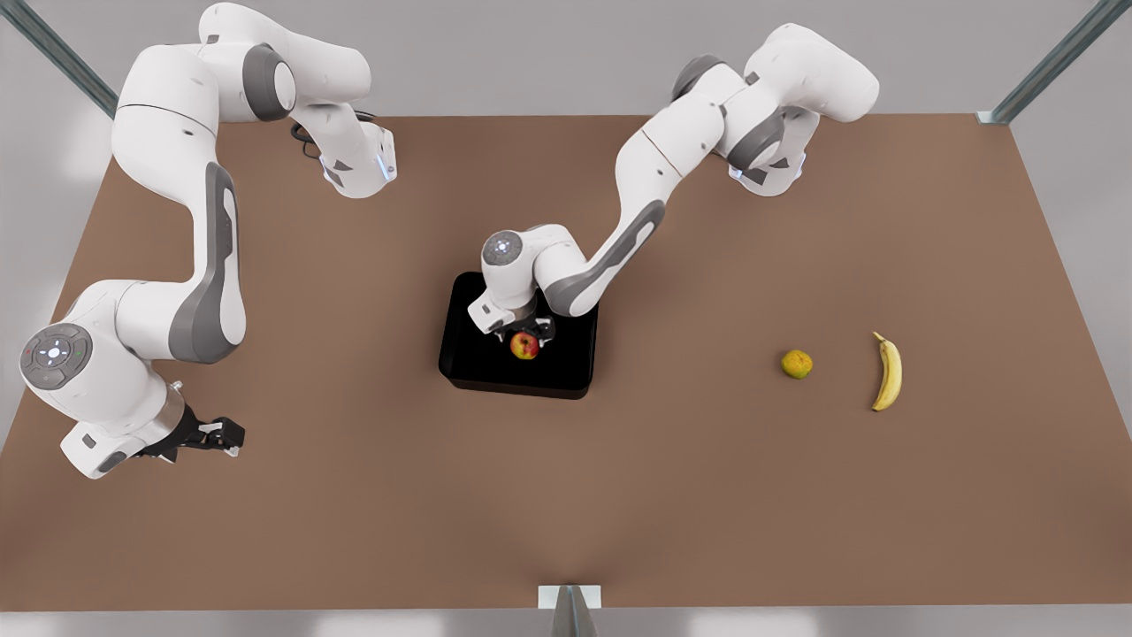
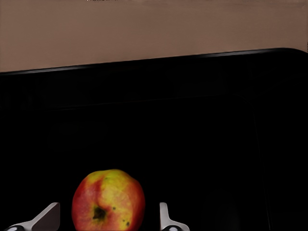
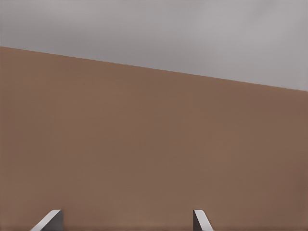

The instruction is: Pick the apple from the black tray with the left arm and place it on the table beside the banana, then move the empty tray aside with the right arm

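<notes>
Red apple (image 2: 108,199) between gripper (image 2: 108,219) fingers

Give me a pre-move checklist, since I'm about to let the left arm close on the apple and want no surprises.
1. Left tool over the black tray, at the apple: ok.
2. Apple between the fingers, gaps on both sides, so open: ok.
3. Fingers low enough to grip the apple's middle: cannot tell.
4. Drop spot on the table beside the banana: bare table on the banana's far side from the yellow-green fruit: ok.
5. Right tool waits open, well away from the tray at the front view's left: ok.
</notes>
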